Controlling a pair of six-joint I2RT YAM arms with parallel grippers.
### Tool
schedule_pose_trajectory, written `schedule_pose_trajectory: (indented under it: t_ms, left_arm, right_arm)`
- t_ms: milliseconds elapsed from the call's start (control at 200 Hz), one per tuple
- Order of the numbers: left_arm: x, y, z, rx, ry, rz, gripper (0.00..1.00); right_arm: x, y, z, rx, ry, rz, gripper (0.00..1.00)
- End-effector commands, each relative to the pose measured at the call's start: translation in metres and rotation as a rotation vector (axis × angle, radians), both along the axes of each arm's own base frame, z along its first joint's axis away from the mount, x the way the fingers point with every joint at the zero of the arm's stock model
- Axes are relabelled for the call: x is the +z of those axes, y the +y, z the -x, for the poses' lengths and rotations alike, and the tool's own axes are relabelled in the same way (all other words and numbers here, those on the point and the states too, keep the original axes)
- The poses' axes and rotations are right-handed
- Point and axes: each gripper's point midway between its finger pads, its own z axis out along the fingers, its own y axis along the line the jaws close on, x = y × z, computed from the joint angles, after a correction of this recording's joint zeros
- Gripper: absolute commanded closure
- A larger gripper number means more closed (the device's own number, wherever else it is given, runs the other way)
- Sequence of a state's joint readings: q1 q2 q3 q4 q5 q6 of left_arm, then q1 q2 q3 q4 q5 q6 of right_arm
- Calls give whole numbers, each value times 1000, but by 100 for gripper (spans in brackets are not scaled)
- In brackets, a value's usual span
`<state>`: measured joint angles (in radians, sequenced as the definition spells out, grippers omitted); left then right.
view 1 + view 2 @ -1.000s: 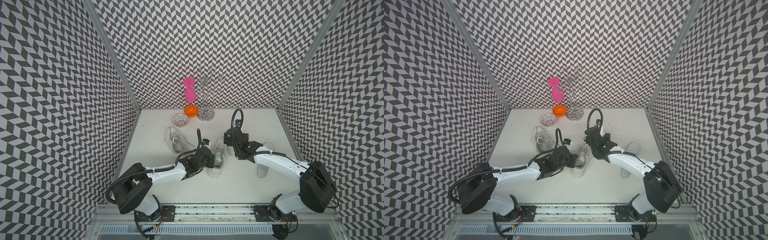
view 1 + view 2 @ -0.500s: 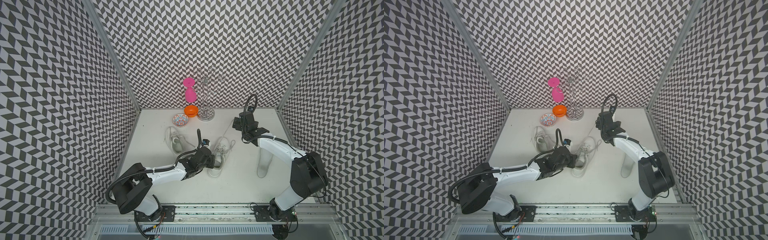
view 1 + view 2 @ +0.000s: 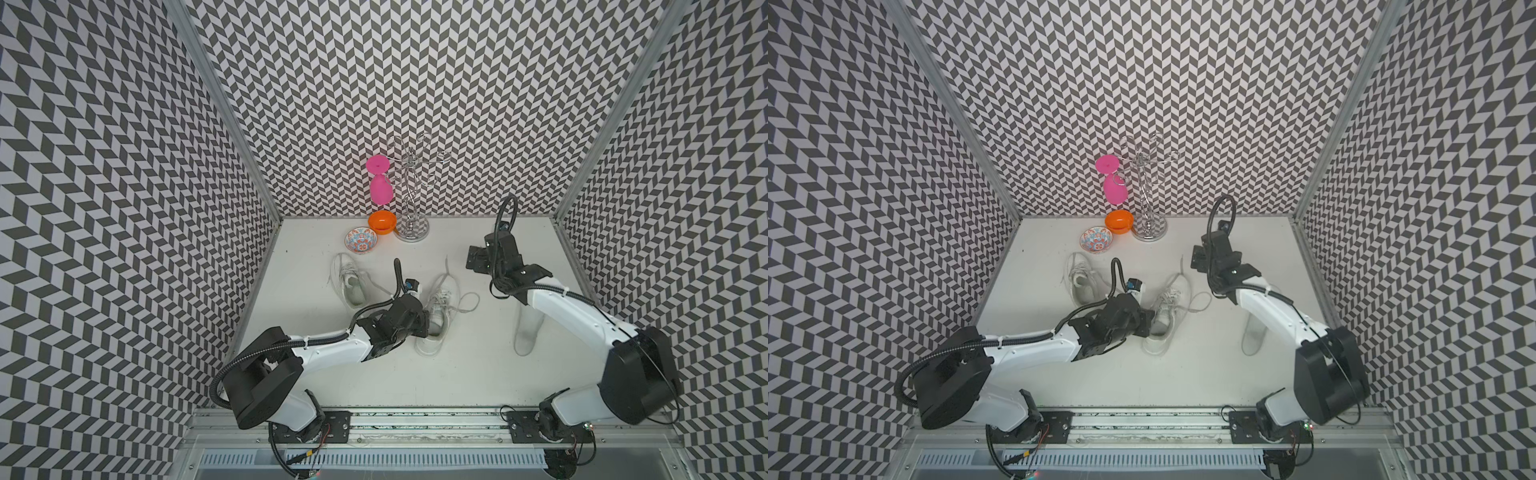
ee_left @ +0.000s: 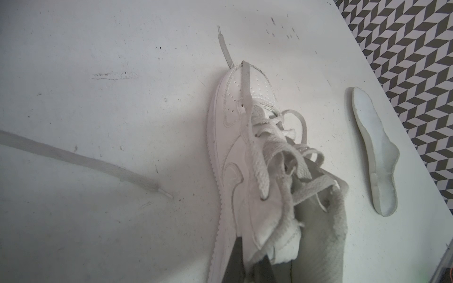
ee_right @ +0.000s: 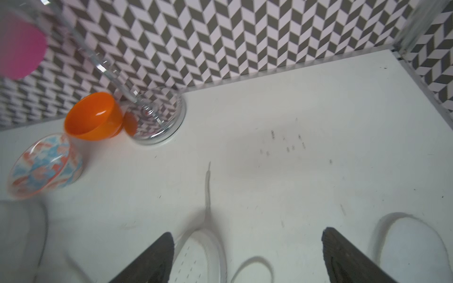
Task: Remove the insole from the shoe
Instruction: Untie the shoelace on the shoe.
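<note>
Table [image 3: 457, 374]: you are working on a white, scuffed surface, with both arm bases at its near edge.
Left gripper [image 3: 424, 323]: your left jaws are clenched on the shoe [image 3: 439, 308], on the side of its collar close to the heel. In the left wrist view the dark fingers [image 4: 235, 259] pinch that edge.
Shoe: a white sneaker stands on its sole mid-table, heel towards you and toe towards the back wall. Its laces are loose and spill over to the right.
Insole [image 3: 527, 334]: it is out of the shoe and lies on the table to the shoe's right, well apart from it and near the right wall. In both top views your right forearm crosses over its far end.
Right gripper [image 3: 478, 261]: your right jaws are released and spread wide, with nothing between them. They hang over the table just beyond the shoe's toe and to its right.
Second shoe [image 3: 351, 283]: another white sneaker lies farther back on the left, apart from both arms.
Patterned bowl [image 3: 360, 240]: it sits behind the second shoe.
Orange bowl [image 3: 381, 222]: it sits just beside the patterned bowl, against the foot of the stand.
Metal stand [image 3: 411, 226]: it stands at the back wall, with a pink glass [image 3: 381, 189] hanging on it upside down.
</note>
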<state>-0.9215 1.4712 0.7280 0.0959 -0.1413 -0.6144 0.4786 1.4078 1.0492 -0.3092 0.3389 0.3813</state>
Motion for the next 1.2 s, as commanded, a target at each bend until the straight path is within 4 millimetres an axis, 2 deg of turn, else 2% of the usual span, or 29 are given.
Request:
schedule_pose_trajectory:
  t_ms: [0, 170, 310, 506, 636, 881, 1046, 1191]
  left_arm:
    - [36, -12, -6, -3, -87, 106, 100]
    - [36, -12, -9, 10, -87, 103, 100]
    - [37, -12, -10, 20, -88, 105, 100]
    - [34, -11, -11, 29, -83, 101, 100]
    - [34, -10, -11, 33, -82, 105, 100]
    - [35, -10, -11, 35, -85, 112, 100]
    - [36, -10, -10, 35, -86, 118, 100]
    - [38, -7, -9, 37, -91, 121, 100]
  right_arm:
    - [5, 27, 34, 109, -5, -38, 9]
    - [-11, 59, 79, 195, 39, -59, 11]
    - [-35, 81, 108, 256, 89, -51, 13]
    - [-68, 105, 135, 351, 173, -31, 5]
    - [-87, 102, 139, 336, 234, 19, 0]
    - [-114, 96, 144, 337, 298, 82, 0]
    - [-132, 88, 138, 280, 317, 147, 0]
    - [-139, 81, 128, 230, 309, 198, 0]
